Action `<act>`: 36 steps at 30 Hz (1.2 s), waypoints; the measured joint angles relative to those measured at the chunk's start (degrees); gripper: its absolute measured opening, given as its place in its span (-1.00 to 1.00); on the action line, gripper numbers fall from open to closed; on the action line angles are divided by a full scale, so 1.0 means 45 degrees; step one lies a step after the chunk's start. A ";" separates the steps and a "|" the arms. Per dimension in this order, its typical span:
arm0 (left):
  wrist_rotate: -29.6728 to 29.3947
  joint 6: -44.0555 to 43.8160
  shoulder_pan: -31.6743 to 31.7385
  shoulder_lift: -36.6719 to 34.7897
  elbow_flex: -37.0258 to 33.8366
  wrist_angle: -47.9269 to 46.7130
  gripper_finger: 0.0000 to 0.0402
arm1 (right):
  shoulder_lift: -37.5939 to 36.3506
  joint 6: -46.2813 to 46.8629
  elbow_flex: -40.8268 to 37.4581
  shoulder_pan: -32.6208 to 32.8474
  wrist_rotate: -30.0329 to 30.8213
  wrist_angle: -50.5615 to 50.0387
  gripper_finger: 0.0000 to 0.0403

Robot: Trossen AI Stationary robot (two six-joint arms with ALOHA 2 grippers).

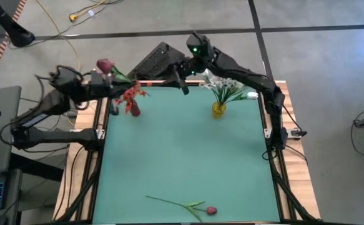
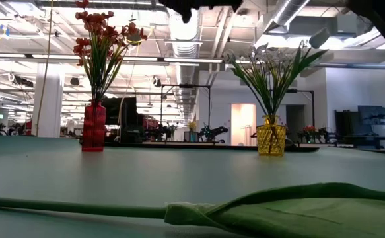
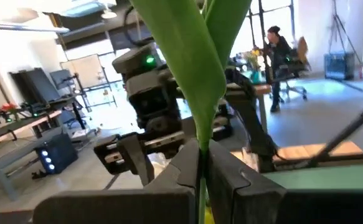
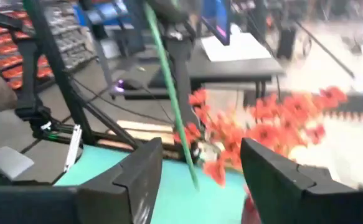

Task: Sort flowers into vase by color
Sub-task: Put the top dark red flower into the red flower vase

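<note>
My left gripper [image 1: 111, 80] hovers at the table's far left corner, shut on a dark pink bud flower [image 1: 105, 64], just above the red vase [image 1: 133, 110] of orange-red blossoms [image 1: 132, 94]. My right gripper [image 1: 183, 84] is open and faces it from the right; its fingers [image 4: 137, 177] frame the flower's stem [image 4: 169, 93] without touching. The yellow vase [image 1: 218, 110] holds white blossoms [image 1: 222, 84]. Another pink bud flower [image 1: 194, 206] lies flat near the table's near edge. My left gripper [image 3: 201, 155] pinches the pink bud flower's green stem [image 3: 201, 163] between its two fingers, just below a broad leaf [image 3: 190, 68]. The flower is lifted clear and stands roughly upright. Its bud is above the fingers and its lower stem end [image 4: 192, 180] hangs free.
The two vases stand along the far edge of the green mat [image 1: 182, 156], red at left, yellow [image 2: 271, 139] at right. The lying flower's stem and leaf [image 2: 258, 205] fill the low view's foreground. A person sits in the room beyond.
</note>
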 joint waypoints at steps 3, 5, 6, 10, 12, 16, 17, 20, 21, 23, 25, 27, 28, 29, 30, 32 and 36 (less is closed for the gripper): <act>0.1123 0.0024 0.0005 -0.0056 0.1227 -0.1714 -1.00 | 0.0005 0.0027 0.0223 0.0152 0.0565 -0.0964 0.20; 0.2214 -0.0140 0.0005 -0.0114 0.1907 -0.3045 -1.00 | 0.0005 -0.0071 0.0318 0.0425 0.1082 -0.1461 0.18; 0.2746 -0.0225 0.0005 -0.0117 0.2166 -0.3736 -1.00 | -0.0063 -0.0111 0.0335 0.0544 0.1323 -0.1759 0.17; 0.4964 -0.0212 -0.0005 -0.0471 0.2606 -0.6336 -1.00 | -0.0426 -0.0513 0.0359 0.1141 0.2544 -0.2941 0.14; 0.5784 0.0197 -0.0005 -0.0752 0.2606 -0.7211 -1.00 | -0.0537 -0.0647 0.0363 0.1459 0.3162 -0.3290 0.13; 0.6771 0.1571 -0.0007 -0.1297 0.2440 -0.8959 -1.00 | -0.0675 -0.0688 0.0374 0.2090 0.4056 -0.3757 0.11; 0.6842 0.1851 -0.0009 -0.1479 0.2230 -0.9276 -1.00 | -0.0675 -0.0708 0.0374 0.2258 0.4283 -0.3809 0.11; 0.6786 0.2313 -0.0010 -0.1998 0.1160 -0.9217 -1.00 | -0.0675 -0.0785 0.0369 0.2662 0.4916 -0.3876 0.11; 0.6647 0.2351 -0.0010 -0.2152 0.0698 -0.9080 -1.00 | -0.0675 -0.0786 0.0369 0.2783 0.5076 -0.3910 0.11; 0.6090 0.2321 -0.0009 -0.2521 -0.0379 -0.8305 -1.00 | -0.0675 -0.0885 0.0356 0.2982 0.5447 -0.4078 0.11; 0.5040 0.2228 -0.0001 -0.2893 -0.1548 -0.7411 -1.00 | -0.0680 -0.1123 0.0183 0.3178 0.5643 -0.4075 0.11; 0.3584 0.2043 0.0000 -0.3280 -0.2674 -0.6248 -1.00 | -0.0680 -0.1478 0.0044 0.3333 0.5634 -0.4244 0.11; 0.2799 0.1935 0.0000 -0.3469 -0.3177 -0.5747 -1.00 | -0.0670 -0.1529 0.0039 0.3405 0.5630 -0.4399 0.11; 0.2043 0.1728 0.0000 -0.3669 -0.3703 -0.5134 -1.00 | -0.0670 -0.1562 0.0039 0.3445 0.5630 -0.4509 0.11; 0.1345 0.1492 0.0000 -0.3878 -0.4162 -0.4548 -1.00 | -0.0627 -0.1575 0.0039 0.3517 0.5626 -0.4549 0.11; 0.0286 0.1161 0.0000 -0.4276 -0.4921 -0.3624 -1.00 | -0.0560 -0.1730 0.0048 0.3583 0.5572 -0.4621 0.11; -0.1460 0.0724 0.0000 -0.4966 -0.5756 -0.3015 -1.00 | -0.0352 -0.2115 0.0039 0.3542 0.5578 -0.5205 0.11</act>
